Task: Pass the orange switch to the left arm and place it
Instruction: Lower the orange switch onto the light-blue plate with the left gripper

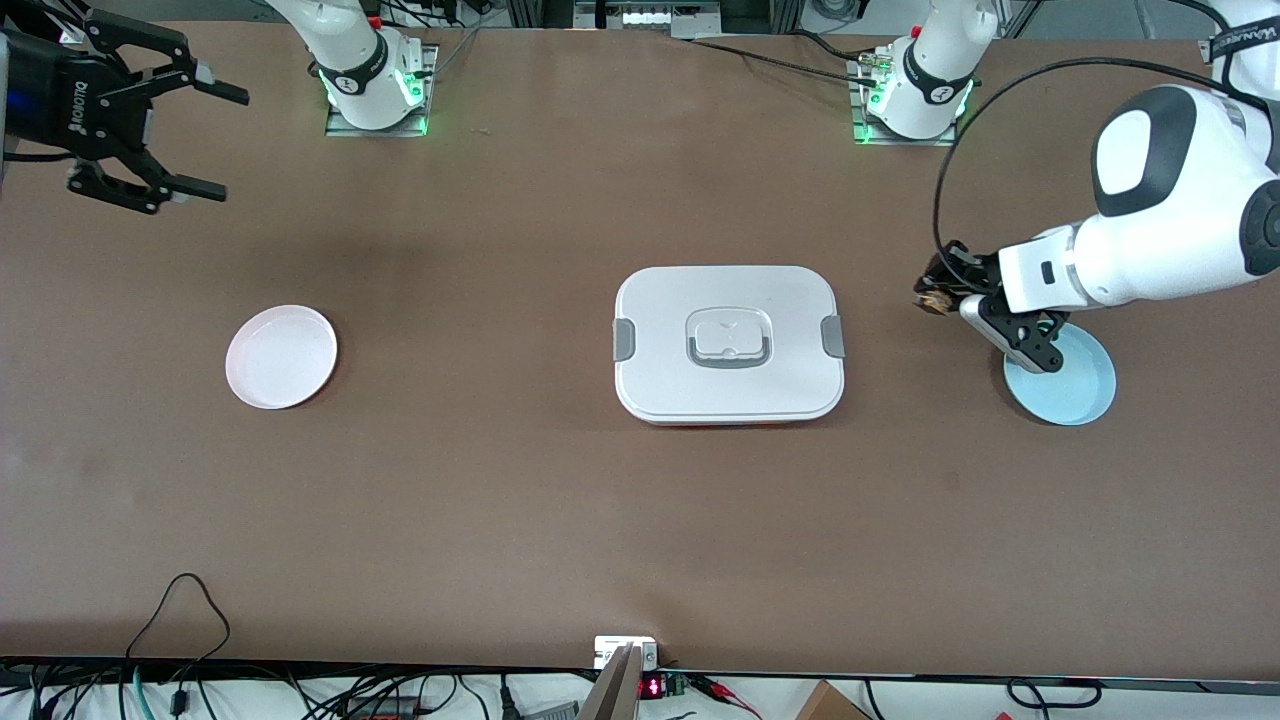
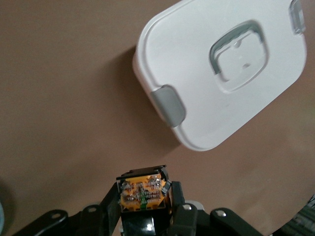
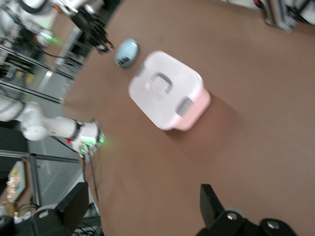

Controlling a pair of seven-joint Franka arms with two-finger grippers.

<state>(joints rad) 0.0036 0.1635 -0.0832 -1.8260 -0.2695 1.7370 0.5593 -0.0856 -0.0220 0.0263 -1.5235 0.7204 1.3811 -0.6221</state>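
1. The right gripper (image 1: pixel 205 140), black and lettered "ROBOTIQ", hangs with fingers spread wide and empty, toward the right arm's end of the table from the box (image 1: pixel 728 345).
2. A round, glossy white plate (image 1: pixel 281 356) lies well apart from the box on that same side.
3. The box is smooth white plastic, a rounded rectangle with grey side latches and a recessed handle.
4. The left gripper (image 1: pixel 938 300), its fingers pressed onto the orange switch (image 2: pixel 142 191), holds it near the box, toward the left arm's end.
5. A pale blue plate (image 1: pixel 1075 385) lies under that gripper's body.
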